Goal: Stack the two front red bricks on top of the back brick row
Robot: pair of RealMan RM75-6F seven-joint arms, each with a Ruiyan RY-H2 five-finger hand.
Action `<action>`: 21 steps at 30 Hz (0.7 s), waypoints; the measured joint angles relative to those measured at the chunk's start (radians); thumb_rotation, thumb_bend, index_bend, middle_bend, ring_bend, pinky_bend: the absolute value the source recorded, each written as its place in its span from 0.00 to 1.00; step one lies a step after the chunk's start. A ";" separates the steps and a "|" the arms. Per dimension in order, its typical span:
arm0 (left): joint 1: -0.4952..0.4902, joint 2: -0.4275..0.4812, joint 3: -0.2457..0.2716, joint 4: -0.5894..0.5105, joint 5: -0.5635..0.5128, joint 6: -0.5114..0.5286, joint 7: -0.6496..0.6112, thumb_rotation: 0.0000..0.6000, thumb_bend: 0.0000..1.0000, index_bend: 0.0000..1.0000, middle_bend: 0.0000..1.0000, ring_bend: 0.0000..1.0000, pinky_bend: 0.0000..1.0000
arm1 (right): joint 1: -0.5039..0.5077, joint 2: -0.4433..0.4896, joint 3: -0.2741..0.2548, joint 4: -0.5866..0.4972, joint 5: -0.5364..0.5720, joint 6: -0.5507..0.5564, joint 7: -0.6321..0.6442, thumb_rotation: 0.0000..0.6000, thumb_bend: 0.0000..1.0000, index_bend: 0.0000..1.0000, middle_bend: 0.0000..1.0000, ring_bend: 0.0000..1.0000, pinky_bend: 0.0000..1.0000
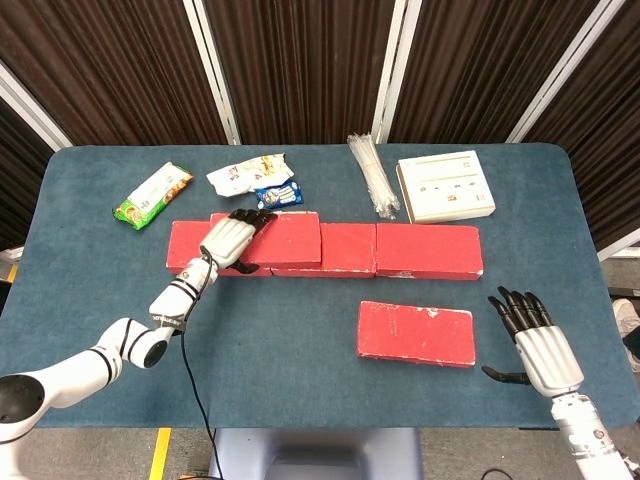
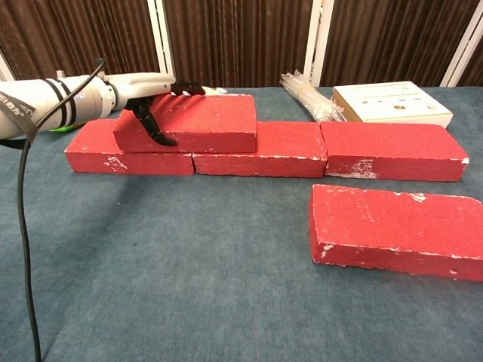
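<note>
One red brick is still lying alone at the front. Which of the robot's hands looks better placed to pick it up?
The right hand: it hovers open just beside the loose front brick. The left hand is far off, gripping the stacked brick on the back row.

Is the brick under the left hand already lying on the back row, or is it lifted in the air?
Lying on it. The stacked brick rests flat across two back-row bricks, no gap visible; the left hand grips it.
</note>
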 measured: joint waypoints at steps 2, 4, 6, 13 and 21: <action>-0.001 0.002 0.003 -0.001 -0.002 -0.007 -0.004 1.00 0.32 0.02 0.39 0.28 0.38 | 0.000 0.000 0.000 0.000 0.001 0.001 0.000 0.89 0.12 0.00 0.00 0.00 0.00; -0.002 0.005 0.005 -0.002 -0.003 -0.015 -0.009 1.00 0.32 0.01 0.33 0.23 0.35 | 0.000 -0.001 0.001 0.001 0.002 -0.001 -0.001 0.89 0.12 0.00 0.00 0.00 0.00; -0.003 0.009 0.007 -0.003 -0.004 -0.020 -0.013 1.00 0.31 0.00 0.28 0.18 0.32 | 0.002 -0.002 0.000 0.001 0.003 -0.004 -0.003 0.89 0.12 0.00 0.00 0.00 0.00; -0.004 0.013 0.011 -0.006 -0.001 -0.022 -0.025 1.00 0.29 0.00 0.12 0.05 0.25 | 0.000 -0.002 0.001 -0.001 0.005 -0.002 -0.007 0.89 0.12 0.00 0.00 0.00 0.00; -0.003 0.020 0.017 -0.007 -0.006 -0.033 -0.032 1.00 0.28 0.00 0.00 0.00 0.21 | 0.002 -0.002 0.001 -0.003 0.009 -0.007 -0.010 0.89 0.12 0.00 0.00 0.00 0.00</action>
